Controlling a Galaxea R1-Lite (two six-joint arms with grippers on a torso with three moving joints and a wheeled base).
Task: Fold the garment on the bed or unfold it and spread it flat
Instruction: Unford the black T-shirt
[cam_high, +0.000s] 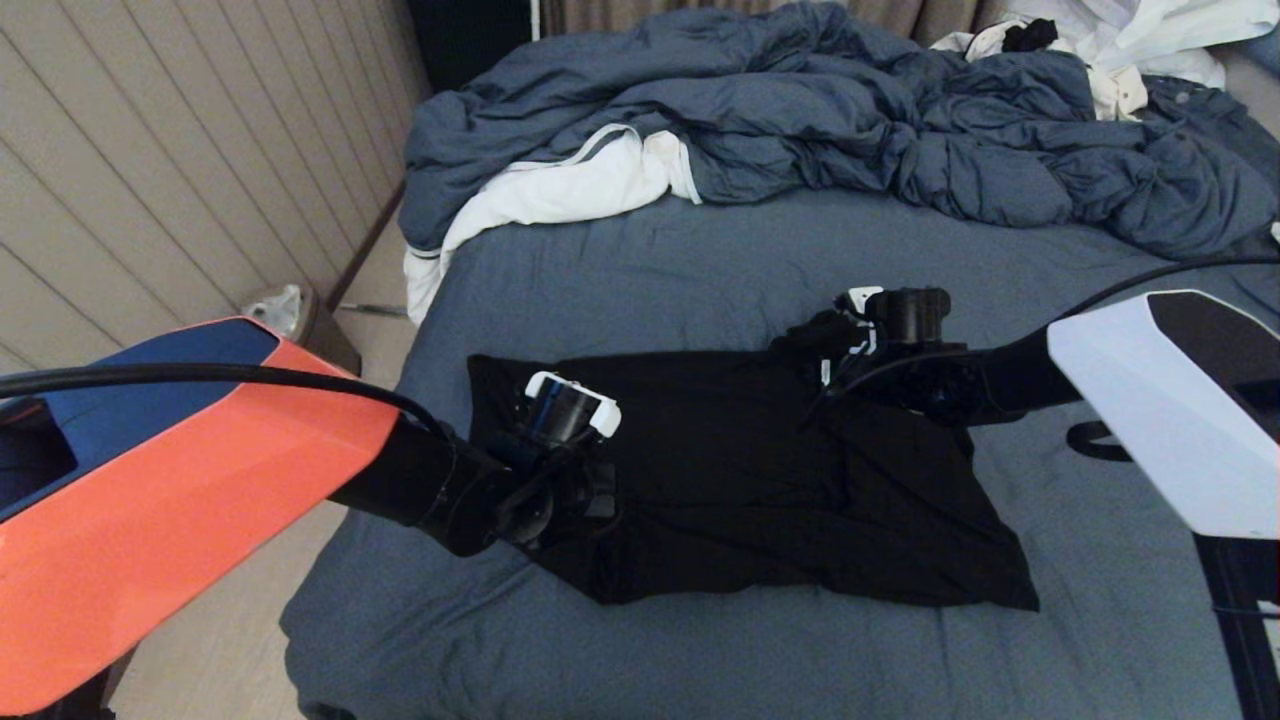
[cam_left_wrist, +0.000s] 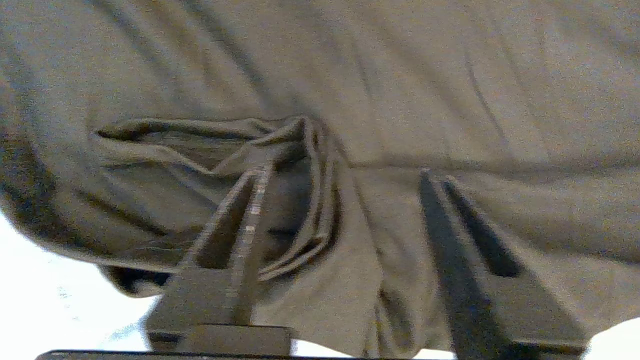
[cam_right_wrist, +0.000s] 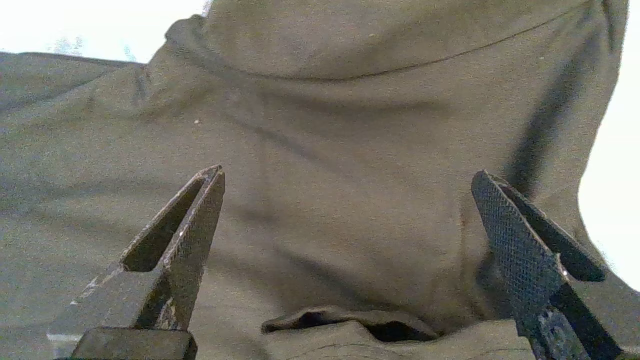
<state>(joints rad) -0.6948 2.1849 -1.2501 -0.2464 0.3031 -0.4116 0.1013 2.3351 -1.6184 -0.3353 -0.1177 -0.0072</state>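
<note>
The black garment (cam_high: 760, 490) lies folded into a rough rectangle on the slate-blue bed (cam_high: 700, 270), plain side up. My left gripper (cam_high: 598, 492) sits low over its left end. In the left wrist view the left gripper (cam_left_wrist: 342, 172) stands open. Cloth lies under the gap, and a bunch of layered hems (cam_left_wrist: 300, 200) rests beside one finger (cam_left_wrist: 250, 210). My right gripper (cam_high: 815, 352) hovers over the garment's far right corner. Seen from the right wrist, the right gripper (cam_right_wrist: 347, 174) is wide open above smooth cloth (cam_right_wrist: 350, 125), holding nothing.
A rumpled blue duvet (cam_high: 850, 110) with white lining fills the far half of the bed. A white clothes pile (cam_high: 1130, 40) sits at the back right. On the left are a panelled wall (cam_high: 150, 150), a strip of floor and a small bin (cam_high: 280, 305).
</note>
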